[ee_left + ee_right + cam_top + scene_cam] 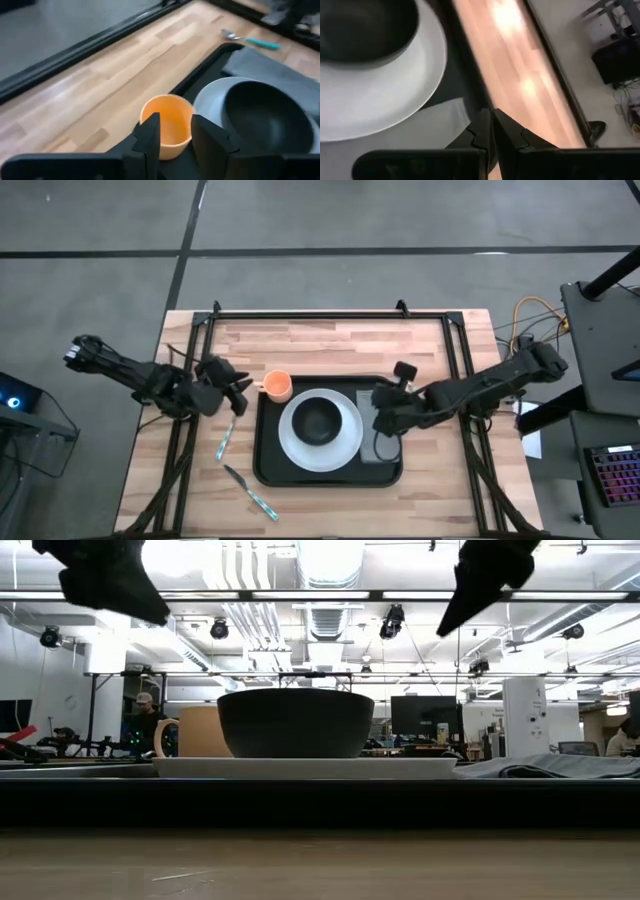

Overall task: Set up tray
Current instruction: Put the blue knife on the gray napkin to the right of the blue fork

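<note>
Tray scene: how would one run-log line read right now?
tray: holds plate, bowl, napkin | left gripper: open by cup | right gripper: shut, above napkin

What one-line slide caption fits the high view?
Black tray holds white plate, dark bowl and grey napkin; left gripper beside orange cup.

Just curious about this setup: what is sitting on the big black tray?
On the tray: a white plate holding a dark bowl, an orange cup at one corner, and a grey napkin partly hidden under the right hand.
</note>
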`<act>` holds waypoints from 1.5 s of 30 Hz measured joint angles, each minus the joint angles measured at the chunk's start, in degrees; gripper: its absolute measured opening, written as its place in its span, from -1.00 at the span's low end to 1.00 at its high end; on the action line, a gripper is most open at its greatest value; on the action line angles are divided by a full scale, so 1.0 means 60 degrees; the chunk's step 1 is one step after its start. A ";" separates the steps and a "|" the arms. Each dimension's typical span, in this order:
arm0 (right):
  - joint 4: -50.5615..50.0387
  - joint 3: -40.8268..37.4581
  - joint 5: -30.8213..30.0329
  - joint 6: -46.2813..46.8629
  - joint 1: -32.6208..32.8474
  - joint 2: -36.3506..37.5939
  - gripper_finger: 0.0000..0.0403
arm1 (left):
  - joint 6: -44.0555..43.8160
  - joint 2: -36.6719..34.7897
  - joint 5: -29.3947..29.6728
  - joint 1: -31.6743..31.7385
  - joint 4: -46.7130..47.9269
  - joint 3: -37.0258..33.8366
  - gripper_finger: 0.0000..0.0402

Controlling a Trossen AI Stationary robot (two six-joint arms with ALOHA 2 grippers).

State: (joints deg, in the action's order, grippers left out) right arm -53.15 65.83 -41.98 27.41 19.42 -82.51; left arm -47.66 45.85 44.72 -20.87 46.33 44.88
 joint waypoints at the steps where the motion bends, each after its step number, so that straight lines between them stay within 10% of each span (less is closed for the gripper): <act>1: 0.0028 -0.0029 -0.0038 0.0011 -0.0018 0.0152 -0.94 | -0.0346 0.0138 0.0075 -0.0067 0.0071 0.0000 -0.59; 11: 0.0243 -0.0615 -0.0043 0.0401 -0.0059 0.1198 -0.60 | -0.3701 0.1441 0.0095 -0.0623 0.1413 0.0000 -0.74; 20: 0.0263 -0.1199 -0.0287 0.1325 -0.0054 0.1242 -0.35 | -0.8862 0.2589 0.1081 -0.3210 0.3450 0.0000 -0.74; 38: 0.0215 -0.1403 0.0216 0.0868 -0.0044 0.0981 -0.42 | -1.1612 0.5300 -0.4391 -0.3843 0.3716 0.0018 -0.74; 45: 0.0215 -0.1403 -0.0016 0.0791 -0.0048 0.0981 -0.49 | -1.1442 0.5274 -0.4530 -0.4357 0.3091 0.0022 -0.74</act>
State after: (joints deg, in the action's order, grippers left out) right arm -51.86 57.41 -42.08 32.16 19.14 -76.62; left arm -116.31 77.49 17.54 -47.01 64.87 45.01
